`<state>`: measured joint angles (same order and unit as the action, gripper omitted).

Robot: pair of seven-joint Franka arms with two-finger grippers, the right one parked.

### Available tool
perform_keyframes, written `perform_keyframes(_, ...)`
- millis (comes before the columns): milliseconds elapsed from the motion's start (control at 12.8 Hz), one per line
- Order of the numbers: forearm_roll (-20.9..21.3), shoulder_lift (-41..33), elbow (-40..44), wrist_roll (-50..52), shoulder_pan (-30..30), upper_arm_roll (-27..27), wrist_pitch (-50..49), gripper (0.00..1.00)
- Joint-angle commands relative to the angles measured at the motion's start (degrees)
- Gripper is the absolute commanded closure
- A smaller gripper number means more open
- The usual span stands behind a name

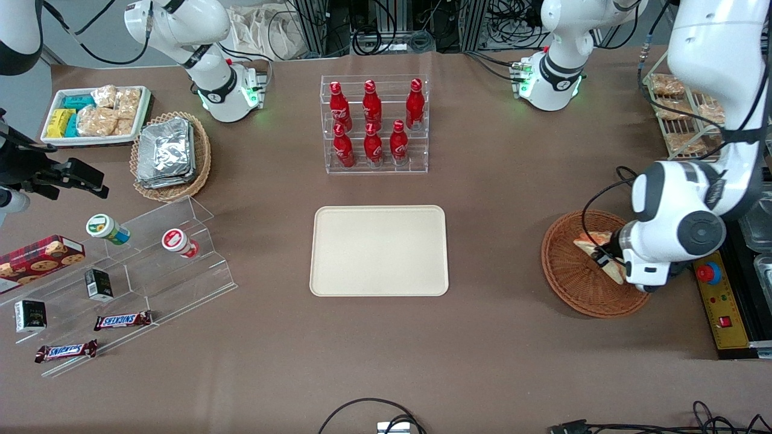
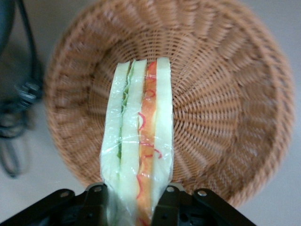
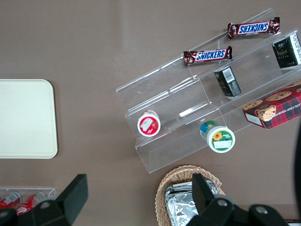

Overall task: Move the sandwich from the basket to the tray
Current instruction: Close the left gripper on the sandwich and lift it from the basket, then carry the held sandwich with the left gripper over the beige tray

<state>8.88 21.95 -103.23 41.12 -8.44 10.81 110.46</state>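
The sandwich, a wrapped wedge of pale bread with green, orange and red filling, stands on edge between the black fingers of my left gripper, which is shut on it. It hangs over the middle of the round orange-brown wicker basket. In the front view the gripper is over the basket at the working arm's end of the table, with the sandwich showing beside the wrist. The cream tray lies flat at the table's middle, with nothing on it.
A clear rack of red bottles stands farther from the front camera than the tray. A wire rack of bagged snacks and a yellow control box sit beside the basket. Acrylic steps with snacks lie toward the parked arm's end.
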Motion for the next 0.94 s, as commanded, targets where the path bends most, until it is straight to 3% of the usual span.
perform_keyframes(0,-0.1,-1.0,12.6,-10.0,0.3,0.5,-13.1,1.00)
perform_keyframes(312,-0.4,-0.8,25.9,-31.6,0.7,8.1,-23.4,1.00)
perform_keyframes(547,-1.5,0.5,28.1,-23.6,2.4,16.9,-22.6,1.00)
perform_keyframes(859,-1.4,5.1,32.5,-11.3,13.9,18.2,-19.5,1.00)
